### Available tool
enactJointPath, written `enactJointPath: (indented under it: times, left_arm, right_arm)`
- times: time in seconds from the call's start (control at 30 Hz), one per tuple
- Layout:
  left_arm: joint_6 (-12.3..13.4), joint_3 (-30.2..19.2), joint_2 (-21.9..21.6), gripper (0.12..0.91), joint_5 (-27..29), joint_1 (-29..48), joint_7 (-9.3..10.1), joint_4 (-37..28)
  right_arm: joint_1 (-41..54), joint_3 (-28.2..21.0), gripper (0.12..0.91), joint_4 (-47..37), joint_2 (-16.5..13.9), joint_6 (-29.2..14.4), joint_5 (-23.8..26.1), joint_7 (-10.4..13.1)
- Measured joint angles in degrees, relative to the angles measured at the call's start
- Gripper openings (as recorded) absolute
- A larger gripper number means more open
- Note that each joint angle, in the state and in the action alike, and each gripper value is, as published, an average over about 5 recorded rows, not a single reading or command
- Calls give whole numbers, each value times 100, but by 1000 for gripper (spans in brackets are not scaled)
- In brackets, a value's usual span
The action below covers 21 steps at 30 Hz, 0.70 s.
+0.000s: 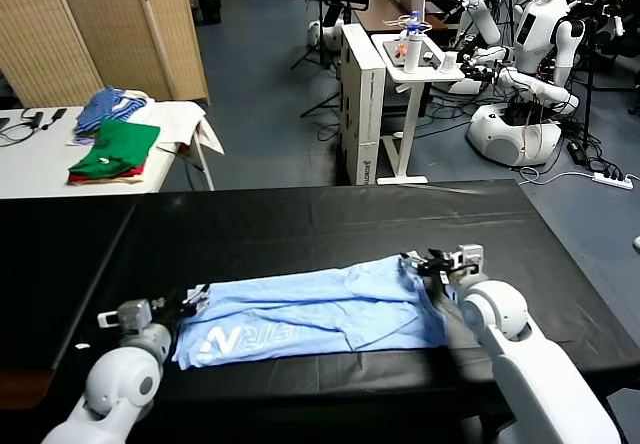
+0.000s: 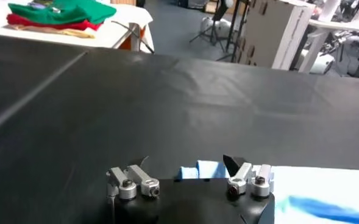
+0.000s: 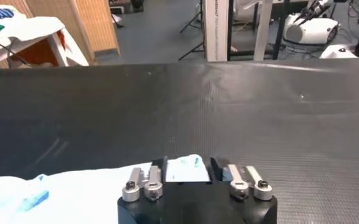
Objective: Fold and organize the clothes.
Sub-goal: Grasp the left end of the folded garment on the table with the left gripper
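A light sky-blue T-shirt (image 1: 310, 314) lies flat along the near part of the black table (image 1: 300, 219), folded lengthwise, with white lettering showing at its left end. My left gripper (image 1: 192, 300) is low at that left end. In the left wrist view its jaws (image 2: 185, 165) stand apart, and a small edge of the blue cloth (image 2: 197, 171) lies between them without filling the gap. My right gripper (image 1: 425, 262) is at the shirt's far right corner. In the right wrist view the right gripper (image 3: 187, 167) has its jaws still apart, with a small edge of the shirt (image 3: 75, 195) between them.
A white side table at the back left holds folded green and red garments (image 1: 115, 152) and a blue-and-white striped bundle (image 1: 110, 106). Beyond the table stand a white cart (image 1: 415, 59) and other robots (image 1: 520, 74). The table's near edge is just below the shirt.
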<state>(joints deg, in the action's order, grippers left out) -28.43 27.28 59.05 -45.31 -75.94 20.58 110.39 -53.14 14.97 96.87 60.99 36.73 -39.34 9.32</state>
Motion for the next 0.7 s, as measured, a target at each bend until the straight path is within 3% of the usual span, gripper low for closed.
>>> enactJointPath:
  times: [0.1, 0.17, 0.23, 0.47, 0.6, 0.7]
  left_arm:
    - [22, -29, 4, 315, 34, 13, -88, -12]
    - [56, -59, 7, 204, 77, 43, -149, -47]
    - [103, -92, 14, 153, 140, 84, -214, -94]
    - [270, -235, 73, 146, 438, 356, -447, -345]
    - [319, -331, 92, 146, 524, 581, -535, -528]
    - [311, -354, 100, 146, 563, 656, -577, -576]
  right_arm:
    - [-50, 22, 169, 7, 33, -119, 82, 41]
    - [-81, 38, 145, 12, 67, -199, 135, 86]
    - [-105, 57, 140, 4, 115, -299, 207, 145]
    - [-137, 115, 140, -77, 282, -532, 445, 253]
    - [-199, 166, 151, -32, 266, -461, 399, 9]
    - [-260, 225, 261, 60, 198, -453, 388, -180]
